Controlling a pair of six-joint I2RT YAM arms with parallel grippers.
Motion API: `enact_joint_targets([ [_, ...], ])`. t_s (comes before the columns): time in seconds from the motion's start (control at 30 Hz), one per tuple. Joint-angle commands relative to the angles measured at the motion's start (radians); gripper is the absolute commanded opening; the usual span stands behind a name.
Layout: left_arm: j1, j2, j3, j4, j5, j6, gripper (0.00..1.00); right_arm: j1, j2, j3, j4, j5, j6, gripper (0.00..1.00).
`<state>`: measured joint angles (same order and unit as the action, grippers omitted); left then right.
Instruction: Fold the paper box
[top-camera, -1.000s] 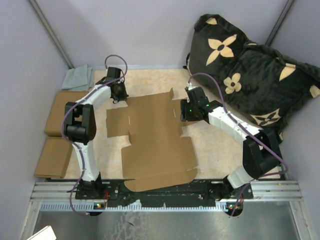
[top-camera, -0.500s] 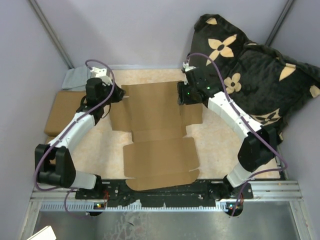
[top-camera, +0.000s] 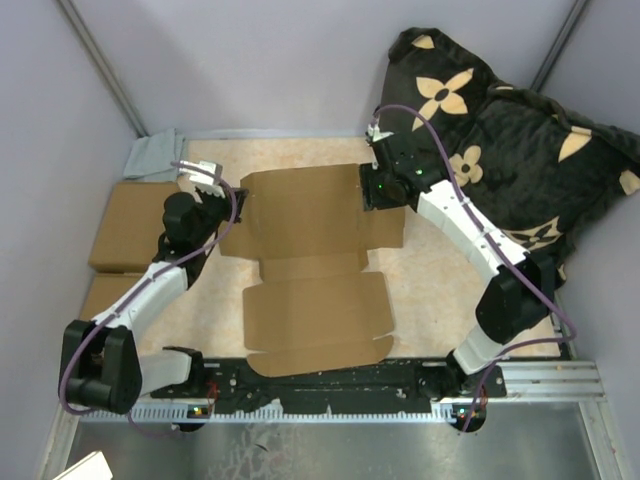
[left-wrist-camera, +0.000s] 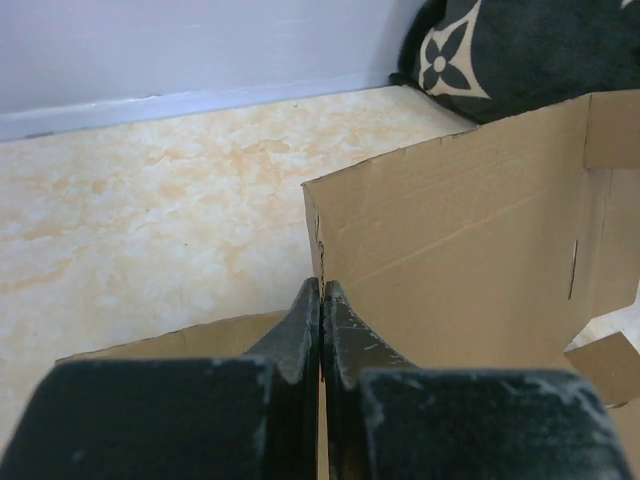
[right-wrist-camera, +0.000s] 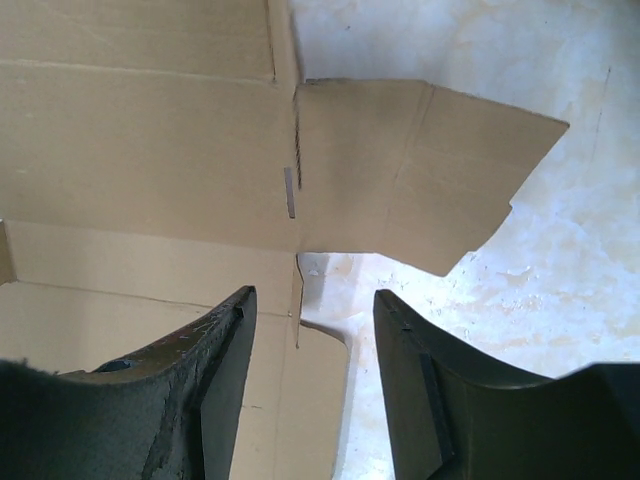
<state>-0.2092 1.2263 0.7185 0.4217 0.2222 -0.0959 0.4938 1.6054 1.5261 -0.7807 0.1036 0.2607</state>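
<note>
The paper box (top-camera: 315, 300) lay spread across the middle of the table (top-camera: 420, 290), its near panels flat and its far panel standing up. At that panel's left corner, the left gripper (top-camera: 237, 196) was pinched tight, the thin cardboard edge running straight down between its closed fingers (left-wrist-camera: 300, 330). Over on the right, the right gripper (top-camera: 368, 192) hung at the far panel's right end, jaws about halfway apart, nothing between them, with a side flap (right-wrist-camera: 420, 170) and bare tabletop beyond. A dark flowered pillow (top-camera: 500, 140) sat far right.
</note>
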Motion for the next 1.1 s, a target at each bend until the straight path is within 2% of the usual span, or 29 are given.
enact_joint_targets([
  [0.0, -0.015, -0.054, -0.095, 0.284, 0.039, 0.027, 0.0, -0.008, -0.068, 0.041, -0.008, 0.012, -0.021, 0.52],
  [0.17, -0.031, -0.063, -0.078, 0.25, 0.082, 0.042, 0.0, -0.018, -0.082, 0.061, -0.006, -0.011, -0.023, 0.52],
  [0.67, -0.036, -0.12, -0.196, 0.507, 0.161, 0.079, 0.0, -0.046, 0.105, 0.37, -0.164, -0.042, -0.045, 0.53],
  [0.83, -0.038, -0.131, -0.21, 0.536, 0.163, 0.09, 0.0, -0.052, 0.16, 0.428, -0.223, -0.013, -0.045, 0.52],
  [0.97, -0.038, -0.131, -0.217, 0.552, 0.158, 0.094, 0.0, -0.054, 0.157, 0.414, -0.231, -0.026, -0.048, 0.49],
  [1.07, -0.039, -0.128, -0.216, 0.555, 0.159, 0.093, 0.0, -0.054, 0.138, 0.384, -0.222, -0.048, -0.05, 0.4],
])
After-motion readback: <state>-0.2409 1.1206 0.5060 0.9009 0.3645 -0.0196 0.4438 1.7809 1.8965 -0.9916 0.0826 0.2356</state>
